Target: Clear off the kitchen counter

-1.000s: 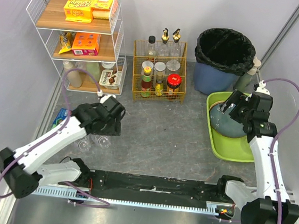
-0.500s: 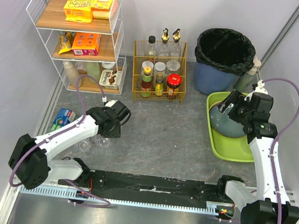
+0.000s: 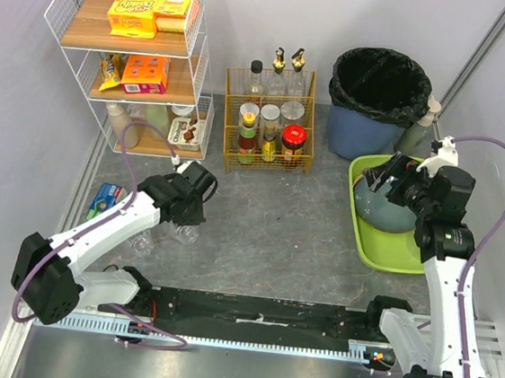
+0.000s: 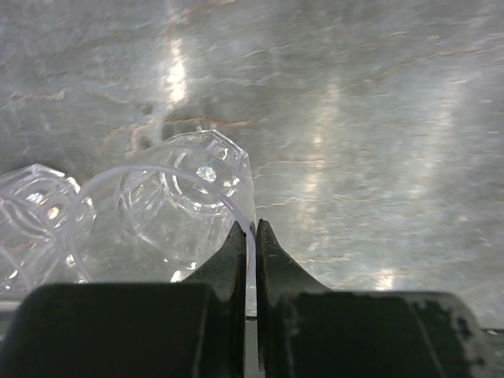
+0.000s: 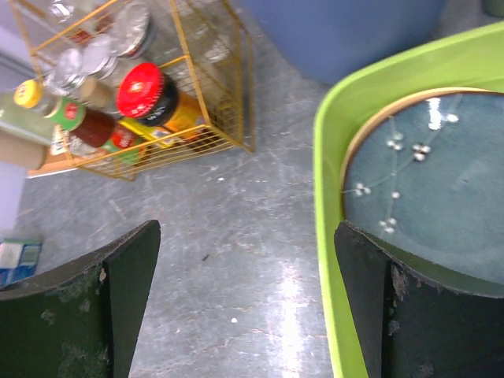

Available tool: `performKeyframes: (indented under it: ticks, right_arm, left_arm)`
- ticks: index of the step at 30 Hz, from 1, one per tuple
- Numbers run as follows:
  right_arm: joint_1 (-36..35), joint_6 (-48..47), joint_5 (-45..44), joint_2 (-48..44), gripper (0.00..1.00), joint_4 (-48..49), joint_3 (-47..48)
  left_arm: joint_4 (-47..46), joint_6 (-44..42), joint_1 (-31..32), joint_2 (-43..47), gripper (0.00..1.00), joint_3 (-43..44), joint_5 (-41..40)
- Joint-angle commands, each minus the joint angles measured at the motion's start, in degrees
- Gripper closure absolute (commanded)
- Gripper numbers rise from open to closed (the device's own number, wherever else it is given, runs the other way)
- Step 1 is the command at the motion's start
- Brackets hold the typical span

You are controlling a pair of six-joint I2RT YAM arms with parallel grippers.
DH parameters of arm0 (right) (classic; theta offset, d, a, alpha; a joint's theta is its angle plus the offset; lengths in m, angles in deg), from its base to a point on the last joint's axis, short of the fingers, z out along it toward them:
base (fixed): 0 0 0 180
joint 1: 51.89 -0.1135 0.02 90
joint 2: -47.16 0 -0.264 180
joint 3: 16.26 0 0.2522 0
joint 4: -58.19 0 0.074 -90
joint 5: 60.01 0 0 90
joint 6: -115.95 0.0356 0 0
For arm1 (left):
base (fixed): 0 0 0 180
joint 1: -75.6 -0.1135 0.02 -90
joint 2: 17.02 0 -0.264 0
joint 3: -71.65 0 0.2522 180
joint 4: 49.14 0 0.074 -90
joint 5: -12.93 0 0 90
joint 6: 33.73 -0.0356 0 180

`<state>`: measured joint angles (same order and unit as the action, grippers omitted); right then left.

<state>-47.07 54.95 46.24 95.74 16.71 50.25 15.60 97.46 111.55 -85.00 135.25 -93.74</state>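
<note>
**At the left of the kitchen counter (image 3: 275, 236): a clear glass (image 4: 185, 197) held by its rim**

Near the left side of this dark grey, stone-like surface, which fills the middle of the scene, the left gripper (image 4: 247, 230) pinches the thin rim of the glass. One finger is inside and one outside, with only the wall between them. I think this grip is chosen because the glass is too wide and too smooth to hold around its body. A second glass (image 4: 35, 209) stands just beside it, touching or almost touching; I cannot tell which. For this reason a lift should go straight up.

The right gripper (image 5: 248, 252) hangs with its fingers spread wide and holds nothing. It is over the rim of the lime-green tray (image 5: 327, 236), where a dark blue dish (image 5: 425, 181) lies. Probably the tray collects the tableware, and this arm is placed there for that. Glasses stand on the counter, so the clearing is not finished.
</note>
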Motion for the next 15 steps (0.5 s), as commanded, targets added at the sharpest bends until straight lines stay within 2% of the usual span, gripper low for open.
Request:
performKeyframes:
  ticks: [1,7,10,15]
  right_arm:
    - [-0.2,2.6,9.9,0.6,0.02,5.9,-1.9]
    - [-0.8,8.8,15.8,1.2,0.02,12.6,-3.8]
    - [-1.5,14.9,19.2,0.3,0.02,19.7,-6.6]
    - [-3.1,23.4,24.5,1.0,0.02,30.5,-8.9]
  left_arm:
    - [-0.7,-3.7,-0.3,2.3,0.98,9.1,7.2]
    - [-7.3,-3.2,-0.2,5.2,0.98,17.7,21.9]
    - [-12.1,-0.9,-0.2,4.9,0.98,21.0,28.0]
    - [-26.7,5.1,3.1,3.5,0.98,22.2,29.6]
